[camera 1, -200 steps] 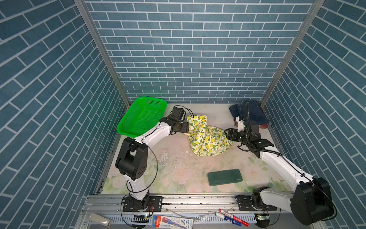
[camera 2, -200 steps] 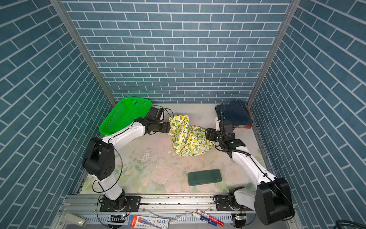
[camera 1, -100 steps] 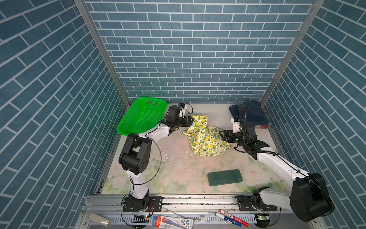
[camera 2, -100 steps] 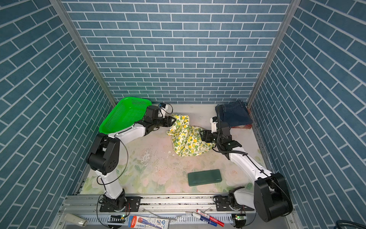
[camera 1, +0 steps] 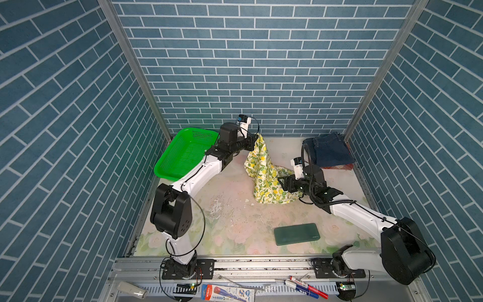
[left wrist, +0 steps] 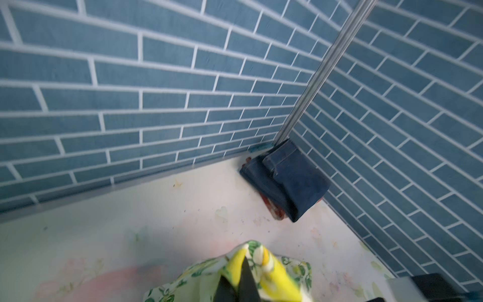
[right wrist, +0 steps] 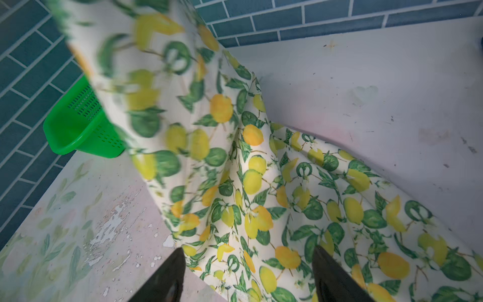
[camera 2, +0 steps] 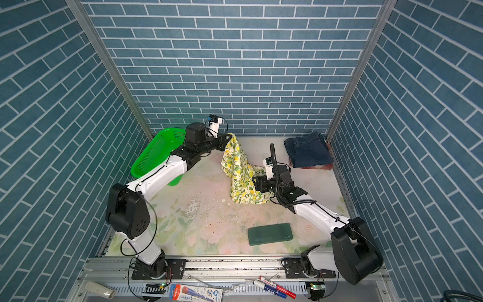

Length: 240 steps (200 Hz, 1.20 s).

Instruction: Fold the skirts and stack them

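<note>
Denim skirt [camera 1: 330, 151] folded atop plaid skirt [camera 1: 339, 166], 2/3 done. Left tool [left wrist: 240, 274] clamps unfolded lemon skirt [camera 1: 264, 177] corner; right tool [right wrist: 248, 261] open beside it.

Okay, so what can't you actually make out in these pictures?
Plaid skirt: in both top views, all but a red edge hidden under the denim skirt.
Lemon skirt: right wrist view, upper part blurred.
Left gripper: left wrist view, fingers mostly cut off by the frame edge, cloth around them.
Pens: in a top view, labels too small.
</note>
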Available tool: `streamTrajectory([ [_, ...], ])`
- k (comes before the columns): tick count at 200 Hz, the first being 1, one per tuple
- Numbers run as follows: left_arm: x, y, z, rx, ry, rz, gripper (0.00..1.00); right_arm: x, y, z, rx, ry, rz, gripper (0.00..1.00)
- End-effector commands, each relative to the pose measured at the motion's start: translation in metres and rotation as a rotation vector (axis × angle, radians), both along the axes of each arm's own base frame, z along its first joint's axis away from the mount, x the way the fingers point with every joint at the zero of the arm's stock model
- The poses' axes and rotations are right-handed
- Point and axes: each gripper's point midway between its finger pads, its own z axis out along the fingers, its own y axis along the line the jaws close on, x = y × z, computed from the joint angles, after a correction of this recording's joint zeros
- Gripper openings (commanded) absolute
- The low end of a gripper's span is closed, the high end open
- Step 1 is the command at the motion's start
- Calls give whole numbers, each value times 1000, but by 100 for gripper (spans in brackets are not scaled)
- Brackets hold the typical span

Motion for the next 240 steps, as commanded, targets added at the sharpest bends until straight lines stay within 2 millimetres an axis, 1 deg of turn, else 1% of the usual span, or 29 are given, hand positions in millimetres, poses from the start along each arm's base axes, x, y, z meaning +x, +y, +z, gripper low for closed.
streamTrajectory([
  [1, -13, -1, 17, 68, -47, 8, 0, 3, 8, -4, -21, -63, -15, 76],
  [12, -18, -4, 21, 89, -64, 14, 0, 0, 13, -2, -25, -81, -11, 77],
  [32, -25, -7, 33, 110, -86, 20, 0, -2, 16, 0, -46, -103, -16, 79],
  [51, -29, -9, 48, 130, -99, 36, 0, -3, 11, 4, -61, -124, -33, 83],
  [77, -35, -10, 71, 165, -132, 83, 0, -4, 4, 17, -56, -171, -71, 87],
  [94, -38, -13, 81, 168, -131, 107, 0, -3, 8, 25, -34, -204, -77, 90],
  [117, -40, -16, 90, 190, -126, 145, 0, -6, 20, 37, -2, -277, -82, 91],
  [141, -42, -21, 96, 233, -128, 176, 0, -14, 33, 49, 2, -356, -77, 91],
  [171, -47, -27, 108, 294, -149, 211, 0, -19, 35, 58, -16, -412, -89, 92],
  [197, -47, -29, 114, 329, -157, 238, 0, -23, 39, 67, 5, -447, -82, 92],
  [214, -50, -32, 118, 332, -155, 237, 0, -19, 44, 67, 1, -443, -82, 93],
  [230, -54, -36, 122, 331, -165, 238, 0, -11, 47, 68, 10, -462, -104, 93],
  [240, -56, -39, 120, 337, -164, 235, 0, -6, 52, 69, 13, -471, -115, 93],
])
